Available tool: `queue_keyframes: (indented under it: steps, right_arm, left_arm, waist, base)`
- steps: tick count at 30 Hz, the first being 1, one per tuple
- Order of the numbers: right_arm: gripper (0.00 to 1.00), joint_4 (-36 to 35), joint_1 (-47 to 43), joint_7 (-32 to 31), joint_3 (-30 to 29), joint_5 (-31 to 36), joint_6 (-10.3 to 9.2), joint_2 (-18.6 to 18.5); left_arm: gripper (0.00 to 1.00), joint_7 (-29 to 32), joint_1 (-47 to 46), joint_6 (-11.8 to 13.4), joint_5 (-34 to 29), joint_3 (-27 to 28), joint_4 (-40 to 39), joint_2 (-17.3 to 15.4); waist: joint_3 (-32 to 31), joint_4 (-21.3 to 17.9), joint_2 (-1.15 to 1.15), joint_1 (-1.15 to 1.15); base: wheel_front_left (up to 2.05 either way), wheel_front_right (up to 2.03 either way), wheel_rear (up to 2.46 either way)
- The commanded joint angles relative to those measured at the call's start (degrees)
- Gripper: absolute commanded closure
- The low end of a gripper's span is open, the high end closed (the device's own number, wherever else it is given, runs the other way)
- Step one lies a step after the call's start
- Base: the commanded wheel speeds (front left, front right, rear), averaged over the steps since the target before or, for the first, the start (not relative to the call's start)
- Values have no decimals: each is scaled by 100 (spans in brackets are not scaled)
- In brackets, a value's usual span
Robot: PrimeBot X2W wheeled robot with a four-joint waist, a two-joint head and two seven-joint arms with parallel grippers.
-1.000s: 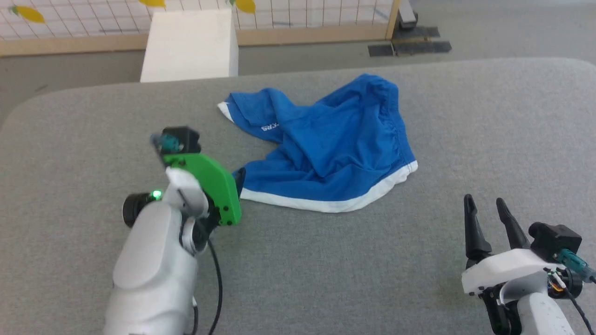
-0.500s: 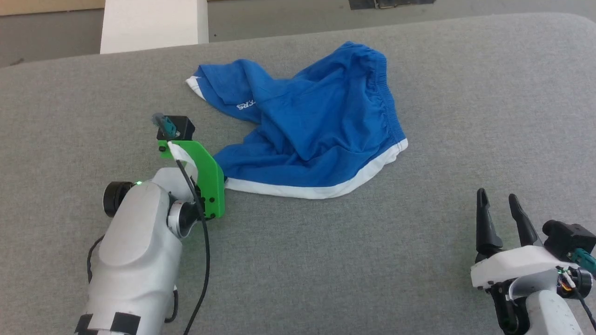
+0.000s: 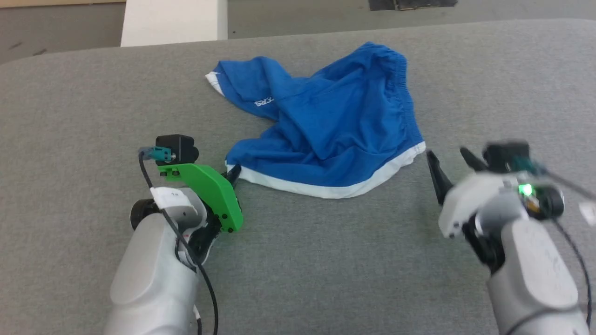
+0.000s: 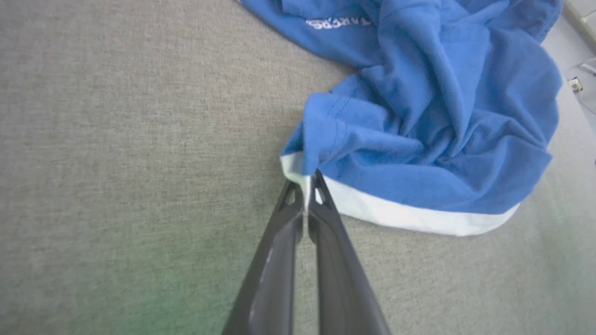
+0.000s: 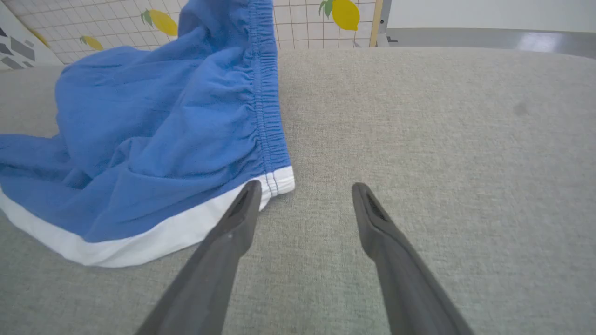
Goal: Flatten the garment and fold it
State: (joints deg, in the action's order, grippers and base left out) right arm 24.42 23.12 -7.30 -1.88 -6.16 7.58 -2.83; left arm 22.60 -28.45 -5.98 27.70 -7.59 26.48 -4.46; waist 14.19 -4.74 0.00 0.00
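Observation:
The garment [image 3: 326,125], royal-blue shorts with white bands, lies crumpled on the grey table [image 3: 326,260] at centre back. My left gripper [image 3: 233,173] is at the near left corner of its white hem, shut on that corner; the left wrist view shows the white band [image 4: 396,216] pinched between the two fingertips of my left gripper [image 4: 306,184]. My right gripper [image 3: 447,160] stands open just right of the hem's right corner. In the right wrist view my right gripper [image 5: 305,188] has one fingertip beside the garment [image 5: 153,135] and nothing between the fingers.
A white block [image 3: 172,21] stands beyond the table's far edge at the left. A grid panel with yellow lemon shapes [image 5: 347,14] and a wooden post stand behind the table. Bare grey table surface stretches in front of and to the right of the shorts.
My right arm has moved forward and left, up to the hem's right corner. My left gripper stays at the left corner. The head camera has shifted between frames.

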Motion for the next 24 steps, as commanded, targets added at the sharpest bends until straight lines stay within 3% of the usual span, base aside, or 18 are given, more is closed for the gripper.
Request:
queue_keyframes:
  steps: [1,5,7,19,20,21,22,24]
  right_arm:
    - [0,63,260,-391,2,203,-9,-5]
    - [0,315,724,-1476,-273,609,-9,-5]
    - [0,375,892,-1713,-367,777,-9,-5]
    - [0,947,1217,-2087,-380,1107,-9,-5]
    - [54,1011,1227,-2135,-395,1101,-9,-5]
    - [93,1054,1234,-2167,-404,1097,-9,-5]
    - [100,1107,1235,-2223,-436,1093,-9,-5]
    - [100,1185,1230,-2324,-447,1045,-9,-5]
  left_arm:
    - [100,-63,132,-14,86,13,-178,34]
    - [100,-69,308,-11,180,-123,-597,80]
    - [100,-45,364,-12,218,-210,-761,96]
    - [100,35,512,16,329,-415,-1134,105]
    - [100,40,518,17,335,-421,-1135,102]
    - [100,41,525,17,340,-424,-1135,100]
    - [100,40,535,18,346,-428,-1132,98]
    - [100,36,564,25,361,-431,-1110,95]
  waist:
    - [88,125,0,0]
    - [198,347,0,0]
    - [258,447,0,0]
    - [531,670,0,0]
    - [535,673,0,0]
    - [532,672,0,0]
    - [520,669,0,0]
    - [460,655,0,0]
  base:
    - [0,0,0]
    - [0,0,0]
    - [0,0,0]
    - [0,0,0]
    - [0,0,0]
    - [0,0,0]
    - [0,0,0]
    - [0,0,0]
